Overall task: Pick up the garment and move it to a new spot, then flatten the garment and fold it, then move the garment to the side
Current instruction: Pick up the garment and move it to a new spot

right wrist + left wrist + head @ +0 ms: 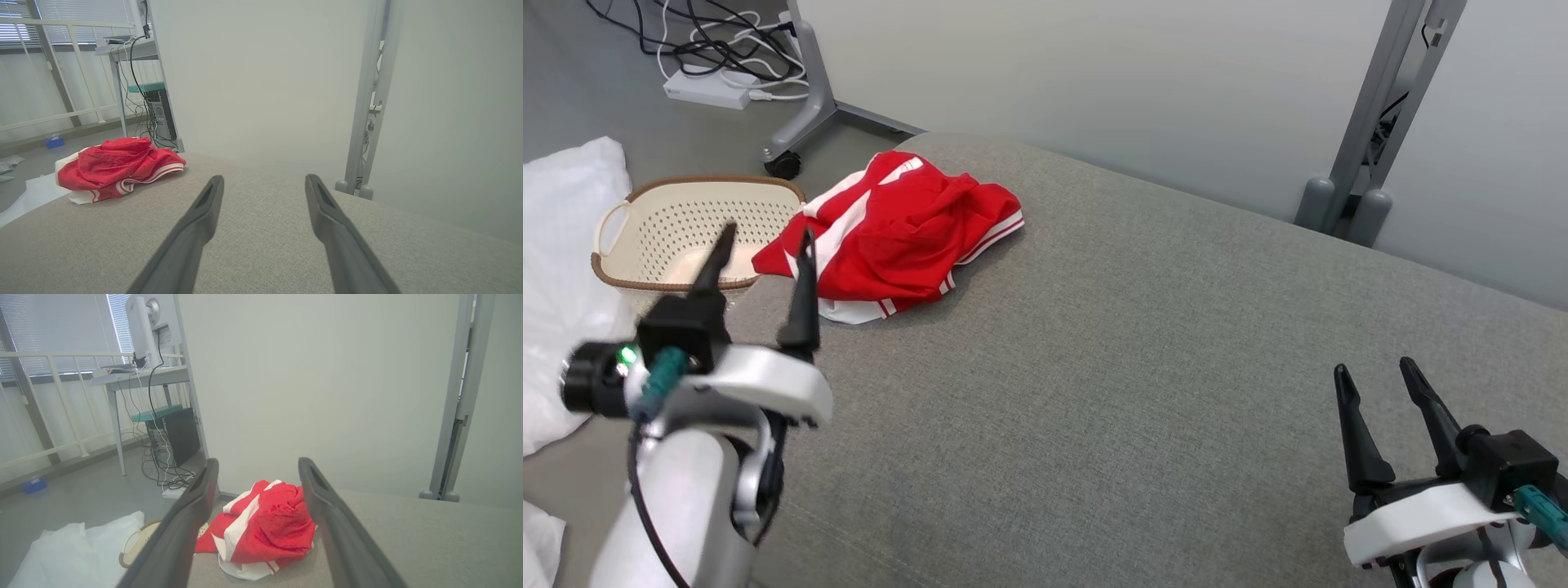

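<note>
I have the garment [894, 233] lying on the far left corner of the padded surface [1143, 367], the basket [678, 216] just beside it off the left edge, my left gripper [767, 234] before both — and my right gripper [1373, 367] well apart at the near right.

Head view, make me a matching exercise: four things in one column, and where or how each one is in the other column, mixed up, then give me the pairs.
1. garment
2. basket
3. left gripper
4. right gripper

A. open, lower right, above bare grey cushion
B. cream with a brown rim, beside the cushion's left edge
C. red and white, crumpled at the cushion's far left corner
D. open, lower left, fingers rising in front of the basket

Pairs: 1-C, 2-B, 3-D, 4-A.
</note>
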